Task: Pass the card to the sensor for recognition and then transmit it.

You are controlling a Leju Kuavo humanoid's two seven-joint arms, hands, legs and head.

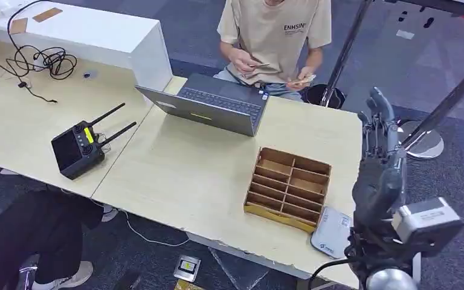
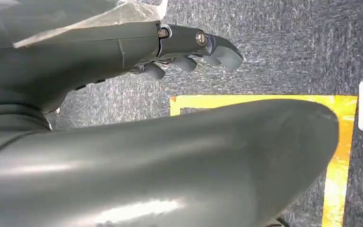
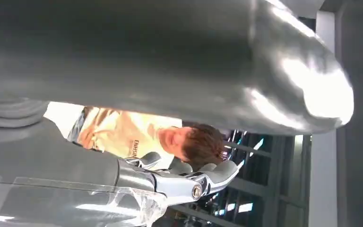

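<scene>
My right hand [image 1: 379, 163] is raised upright over the table's right end, fingers stretched up and apart, holding nothing. In the right wrist view its fingers [image 3: 208, 177] point toward the person, with nothing in them. A grey-white sensor pad [image 1: 331, 231] lies flat at the table's front edge, just left of my right forearm. Across the table a person holds small cards [image 1: 305, 78] in both hands. My left hand [image 2: 189, 52] hangs over grey carpet, its fingers loosely extended and holding nothing.
A wooden divided box [image 1: 288, 187] stands beside the sensor pad. An open laptop [image 1: 217, 104] sits in front of the person. A black remote controller [image 1: 80, 148] with antennas, a white box [image 1: 96, 30] and cables [image 1: 39, 60] are to the left. Yellow floor tape [image 2: 340, 156] lies below my left hand.
</scene>
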